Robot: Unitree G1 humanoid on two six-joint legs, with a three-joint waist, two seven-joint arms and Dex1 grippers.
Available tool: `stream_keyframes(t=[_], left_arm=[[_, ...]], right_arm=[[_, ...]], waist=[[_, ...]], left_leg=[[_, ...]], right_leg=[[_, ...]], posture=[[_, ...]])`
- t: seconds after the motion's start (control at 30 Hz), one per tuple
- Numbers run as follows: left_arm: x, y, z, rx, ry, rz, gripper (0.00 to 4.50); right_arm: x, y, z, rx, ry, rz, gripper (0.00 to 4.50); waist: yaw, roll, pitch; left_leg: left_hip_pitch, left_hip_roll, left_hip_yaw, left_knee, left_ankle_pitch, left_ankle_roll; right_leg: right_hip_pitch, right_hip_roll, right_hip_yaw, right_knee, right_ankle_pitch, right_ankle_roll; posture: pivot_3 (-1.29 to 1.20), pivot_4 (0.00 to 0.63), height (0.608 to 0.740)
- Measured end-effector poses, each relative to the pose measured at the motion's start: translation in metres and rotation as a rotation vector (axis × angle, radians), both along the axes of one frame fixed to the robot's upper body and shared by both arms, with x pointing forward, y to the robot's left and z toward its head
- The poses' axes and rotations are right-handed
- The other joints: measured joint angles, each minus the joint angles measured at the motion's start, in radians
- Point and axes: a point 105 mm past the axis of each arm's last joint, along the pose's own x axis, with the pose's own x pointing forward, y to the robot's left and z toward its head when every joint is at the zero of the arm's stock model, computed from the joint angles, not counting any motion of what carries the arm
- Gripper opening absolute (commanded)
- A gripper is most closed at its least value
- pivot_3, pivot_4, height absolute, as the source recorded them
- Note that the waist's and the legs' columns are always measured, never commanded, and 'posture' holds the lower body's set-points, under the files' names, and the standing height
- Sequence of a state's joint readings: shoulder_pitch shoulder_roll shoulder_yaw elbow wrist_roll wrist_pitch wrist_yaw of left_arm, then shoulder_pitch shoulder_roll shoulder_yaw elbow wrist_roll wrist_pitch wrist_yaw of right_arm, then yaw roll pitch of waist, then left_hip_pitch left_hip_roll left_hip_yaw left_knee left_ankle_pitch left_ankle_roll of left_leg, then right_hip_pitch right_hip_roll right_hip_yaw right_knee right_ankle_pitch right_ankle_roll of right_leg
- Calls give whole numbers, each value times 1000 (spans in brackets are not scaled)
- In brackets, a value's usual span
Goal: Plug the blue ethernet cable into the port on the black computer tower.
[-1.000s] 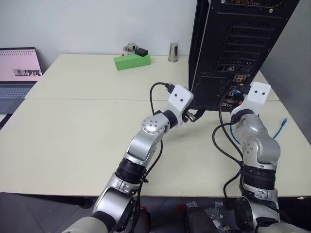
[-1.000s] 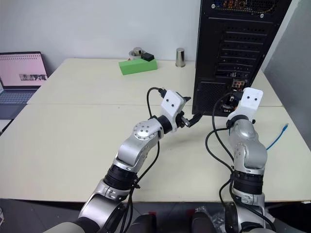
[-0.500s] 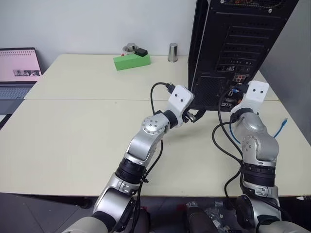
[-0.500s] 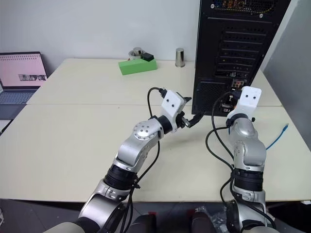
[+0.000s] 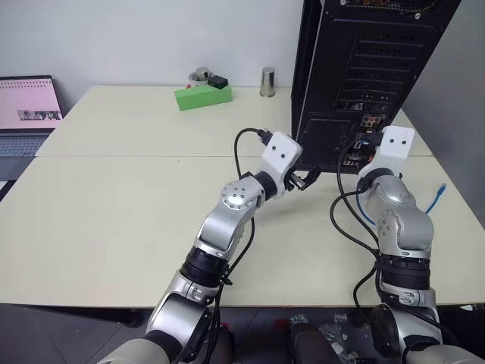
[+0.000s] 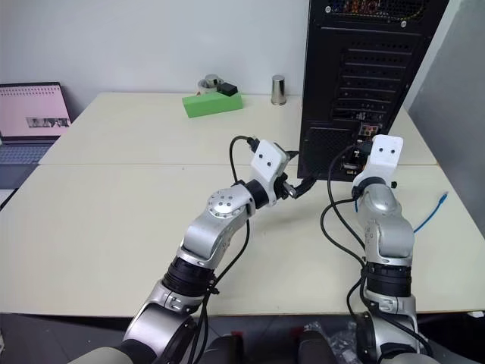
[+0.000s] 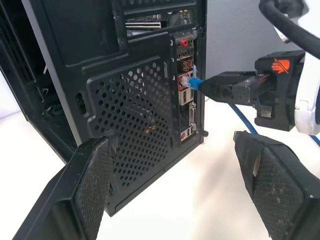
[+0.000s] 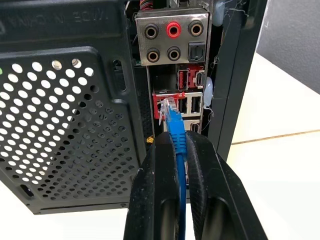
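The black computer tower [image 5: 356, 68] stands upright at the table's far right, rear panel facing me. My right gripper [image 8: 177, 142] is shut on the blue ethernet cable [image 8: 176, 131] just behind its translucent plug [image 8: 169, 111]. The plug's tip is at the red-framed port block [image 8: 186, 104] low on the panel; how deep it sits I cannot tell. The cable's other end [image 5: 438, 199] lies on the table to the right. My left gripper [image 7: 175, 140] is open and holds nothing. It hovers just left of the right one, in front of the mesh vent [image 7: 135, 125].
A green box [image 5: 204, 95] with small items on it and a metal cup [image 5: 267, 81] stand at the back of the cream table [image 5: 114, 212]. An open laptop [image 5: 26, 114] sits at the far left. A grey panel [image 5: 455, 114] rises right of the tower.
The right wrist has rolled slightly while still holding the plug at the tower's rear panel. The left arm has stayed still. The camera shifted a little.
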State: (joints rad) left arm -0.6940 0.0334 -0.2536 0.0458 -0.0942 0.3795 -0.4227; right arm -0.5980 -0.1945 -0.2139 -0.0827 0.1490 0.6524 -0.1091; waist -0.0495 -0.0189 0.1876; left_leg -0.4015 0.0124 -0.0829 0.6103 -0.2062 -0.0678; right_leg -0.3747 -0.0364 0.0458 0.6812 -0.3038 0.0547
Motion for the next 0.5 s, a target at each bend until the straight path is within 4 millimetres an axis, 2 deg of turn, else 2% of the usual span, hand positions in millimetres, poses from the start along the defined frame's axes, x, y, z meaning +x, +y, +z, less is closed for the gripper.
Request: stream_keyframes(t=[0.5], left_arm=[[0, 0, 1, -6, -3, 2, 3946]], right_arm=[[1, 2, -1, -46, 6, 3, 0]], waist=[[-2, 0, 0]], left_leg=[[0, 0, 0, 0, 0, 0]], right_leg=[[0, 0, 0, -1, 0, 0]], posture=[[0, 150, 740]])
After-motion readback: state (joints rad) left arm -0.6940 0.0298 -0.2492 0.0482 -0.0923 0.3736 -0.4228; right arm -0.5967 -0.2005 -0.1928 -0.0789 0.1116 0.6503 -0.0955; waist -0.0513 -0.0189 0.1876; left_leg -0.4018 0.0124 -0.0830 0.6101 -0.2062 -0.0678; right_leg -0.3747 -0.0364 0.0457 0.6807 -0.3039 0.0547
